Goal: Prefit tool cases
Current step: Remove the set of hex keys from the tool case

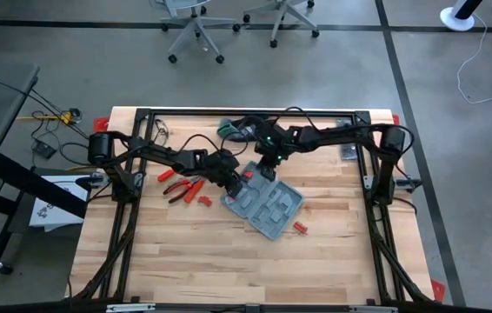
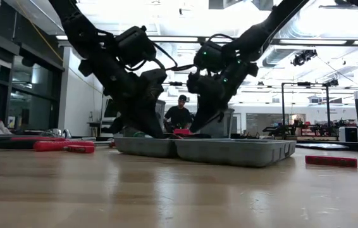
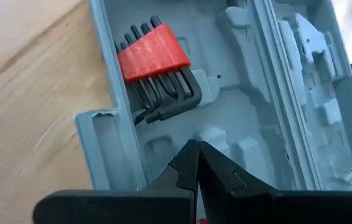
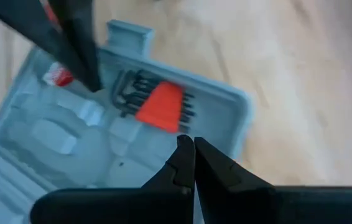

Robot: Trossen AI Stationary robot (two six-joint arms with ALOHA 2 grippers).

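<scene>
Two grippers over one open tool case [image 1: 263,207], lying flat and askew near mid-table [image 1: 185,261], both halves up. Left gripper [image 3: 198,149] pinched tight, empty, tips above a moulded recess just beside the red-holdered hex key set [image 3: 157,62] seated in the case's corner. Right gripper [image 4: 193,144] likewise closed on nothing, hovering at the same corner from the opposite side, the two arms crowding each other there. Red-handled pliers [image 1: 179,186] and small red pieces [image 1: 203,200] on the wood to the left of the case; another red piece [image 1: 299,228] just off its right edge. Gloves [image 1: 229,129] near the back rail. Seated person [image 2: 179,115] far behind.
</scene>
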